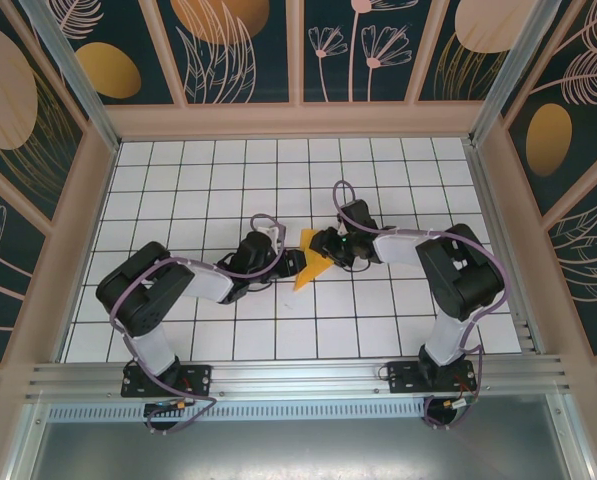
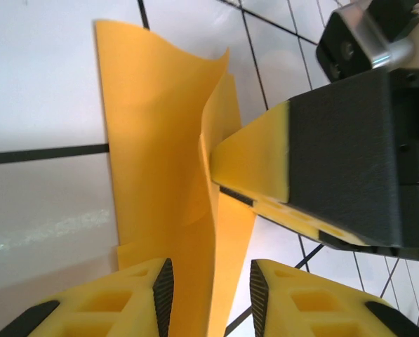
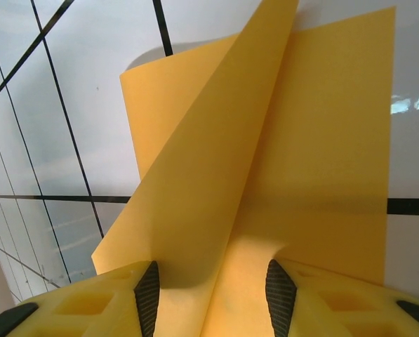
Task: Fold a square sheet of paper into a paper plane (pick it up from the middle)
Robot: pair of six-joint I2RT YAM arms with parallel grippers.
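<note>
Nearest to us, the metal rail (image 1: 298, 377) along the near edge carries both arm bases. From its left end the left arm (image 1: 168, 285) reaches in over the white grid table (image 1: 178, 180). Left gripper (image 1: 291, 263) sits low at the sheet of paper (image 1: 311, 268). Its wrist view has the jaws parted, with the sheet's near edge running up through the gap, closer to the left pad (image 2: 163, 288), and nothing clamped. The sheet lies mid-table between the two grippers, partly folded, one flap standing up off the tiles with a curl at the top. From the right, one yellow finger (image 2: 255, 158) of the right gripper (image 1: 321, 246) pokes into the crease. Its own camera shows those jaws parted too, the raised flap passing between the pads (image 3: 147, 295); whether either pad touches the paper I cannot tell. Right arm (image 1: 448, 270) bends back to its base at the rail's right end.
</note>
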